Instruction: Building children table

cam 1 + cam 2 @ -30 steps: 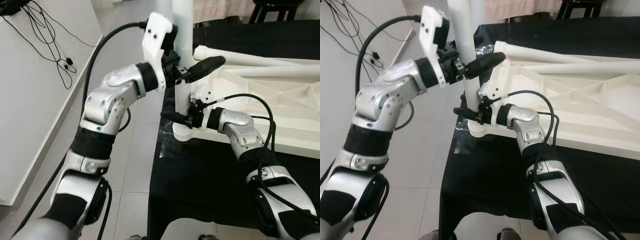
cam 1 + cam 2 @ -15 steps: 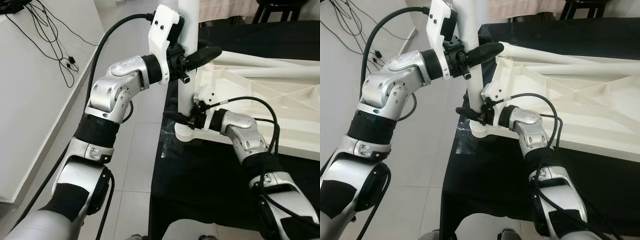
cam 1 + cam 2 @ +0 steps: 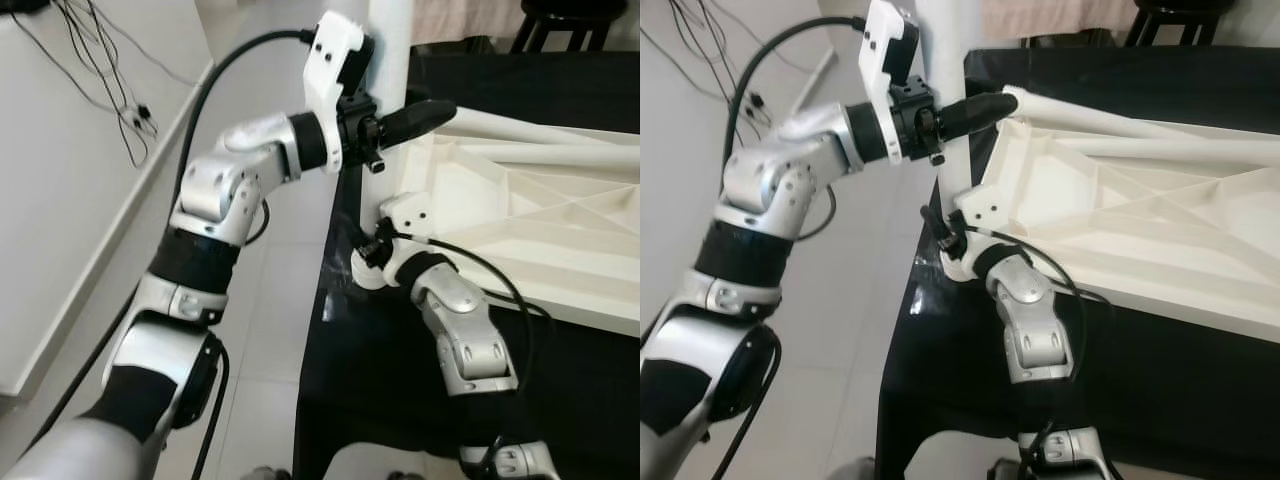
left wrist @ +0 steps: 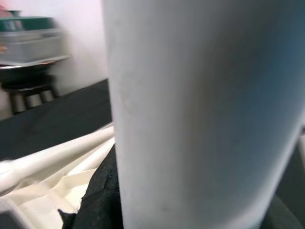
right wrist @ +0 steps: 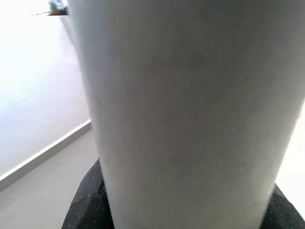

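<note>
The white table top (image 3: pixel 1160 225) lies upside down on the black table (image 3: pixel 420 380), and one white leg (image 3: pixel 388 100) stands straight up in its corner, right at the table's edge. The left tool (image 3: pixel 405 120) pinches the leg high up, with one black finger (image 3: pixel 980 107) lying across the front of it. The right tool (image 3: pixel 940 232) sits low by the foot of the leg; I cannot tell if it is pressed together or spread. Two more legs (image 3: pixel 540 125) lie at the far side of the table top. If the left tool pushes sideways, the leg could tip out of its hole and fall to the floor (image 3: pixel 270 310). If the tools twist unevenly, the leg could go in crooked and jam.
</note>
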